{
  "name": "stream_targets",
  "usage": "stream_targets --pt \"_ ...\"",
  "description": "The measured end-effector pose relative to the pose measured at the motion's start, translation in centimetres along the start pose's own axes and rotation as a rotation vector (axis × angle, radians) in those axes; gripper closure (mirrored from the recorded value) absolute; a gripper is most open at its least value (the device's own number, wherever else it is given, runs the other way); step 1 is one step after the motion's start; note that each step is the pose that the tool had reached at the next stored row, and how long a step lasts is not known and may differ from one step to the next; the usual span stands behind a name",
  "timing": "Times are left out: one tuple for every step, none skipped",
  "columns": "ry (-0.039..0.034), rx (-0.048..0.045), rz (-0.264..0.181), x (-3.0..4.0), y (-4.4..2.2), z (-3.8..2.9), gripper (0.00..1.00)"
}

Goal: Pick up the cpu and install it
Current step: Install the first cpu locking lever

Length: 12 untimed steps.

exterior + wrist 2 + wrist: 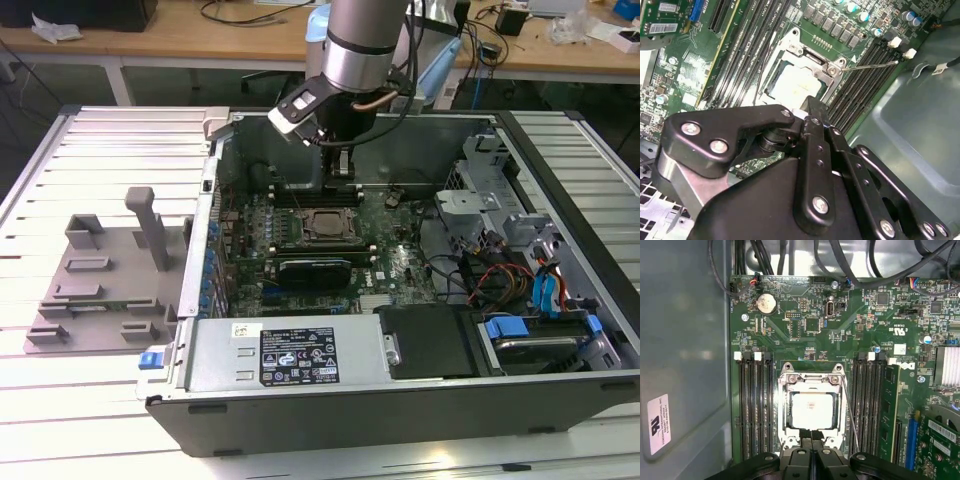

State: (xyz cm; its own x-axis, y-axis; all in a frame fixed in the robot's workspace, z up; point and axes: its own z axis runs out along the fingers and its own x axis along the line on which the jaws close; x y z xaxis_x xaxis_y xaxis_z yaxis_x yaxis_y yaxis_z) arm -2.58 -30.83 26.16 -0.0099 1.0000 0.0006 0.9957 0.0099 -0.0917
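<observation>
A pale square that I take for the cpu (811,409) lies flat inside the metal socket frame (811,374) on the green motherboard (850,335). In the second wrist view the cpu (791,84) sits just beyond my black fingers. My gripper (810,434) hangs straight above the near edge of the socket, shut, with its fingertips together and nothing between them. In the exterior view the gripper (342,170) points down into the open computer case just behind the socket (321,226). A thin socket lever (850,415) stands free beside the frame.
Memory slots (756,405) flank the socket on both sides. The case wall (330,360) and the drive cage (500,200) ring the board, with loose cables (480,275) at the exterior view's right. A grey plastic tray (100,285) with upright blocks rests outside, at the exterior view's left.
</observation>
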Motion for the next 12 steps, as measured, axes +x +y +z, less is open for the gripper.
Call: stream_targets --pt "0.0000 0.0000 0.000 0.00 0.00 0.00 0.89" --pt "0.0000 0.0001 -0.001 0.00 0.00 0.00 0.89" --pt "-0.0022 0.0002 -0.022 -0.01 0.00 -0.01 0.89" --pt "-0.0053 0.0001 -0.057 0.00 0.00 0.00 0.89" --pt "-0.0089 0.0001 -0.096 0.00 0.00 0.00 0.89" --pt "-0.0115 0.0001 -0.126 0.00 0.00 0.00 0.89" --pt "-0.0149 0.0002 -0.162 0.00 0.00 0.00 0.89" --pt "-0.0186 0.0002 -0.203 0.00 0.00 0.00 0.89" --pt "-0.0214 0.0002 -0.232 0.00 0.00 0.00 0.89" --pt "-0.0230 0.0002 -0.250 0.00 0.00 0.00 0.89" --pt "-0.0246 0.0001 -0.268 0.00 0.00 0.00 0.89" --pt "-0.0271 0.0003 -0.295 0.00 0.00 0.00 0.89"
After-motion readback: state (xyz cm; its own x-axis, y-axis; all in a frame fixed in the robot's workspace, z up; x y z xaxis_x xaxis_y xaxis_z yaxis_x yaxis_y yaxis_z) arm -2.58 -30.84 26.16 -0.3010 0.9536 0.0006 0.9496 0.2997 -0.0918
